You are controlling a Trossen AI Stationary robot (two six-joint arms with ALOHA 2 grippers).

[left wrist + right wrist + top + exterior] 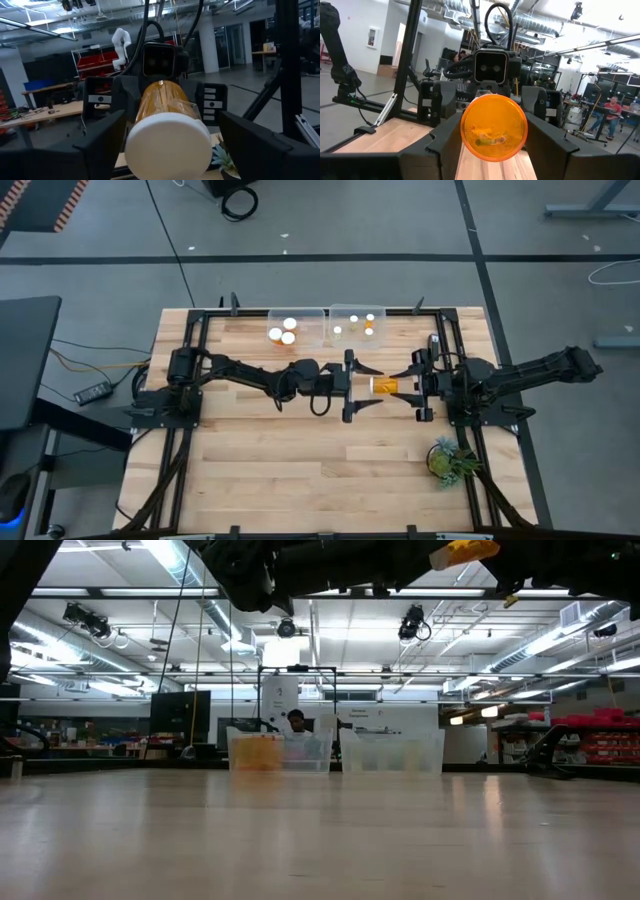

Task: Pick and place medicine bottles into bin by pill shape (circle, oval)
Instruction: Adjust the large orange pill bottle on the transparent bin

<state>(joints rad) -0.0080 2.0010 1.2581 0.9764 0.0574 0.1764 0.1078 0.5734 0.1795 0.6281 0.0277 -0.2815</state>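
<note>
Right gripper [405,385] clenches bottle [384,386], pills blurred; left gripper [366,385] spread wide

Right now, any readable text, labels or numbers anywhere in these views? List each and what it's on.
None legible.
Bottle in the right hand: no label shows; the left hand faces its cap, open.
White plates on the hand housing: marks too small to read.
White sign in the room behind the bins: blurred.
</note>
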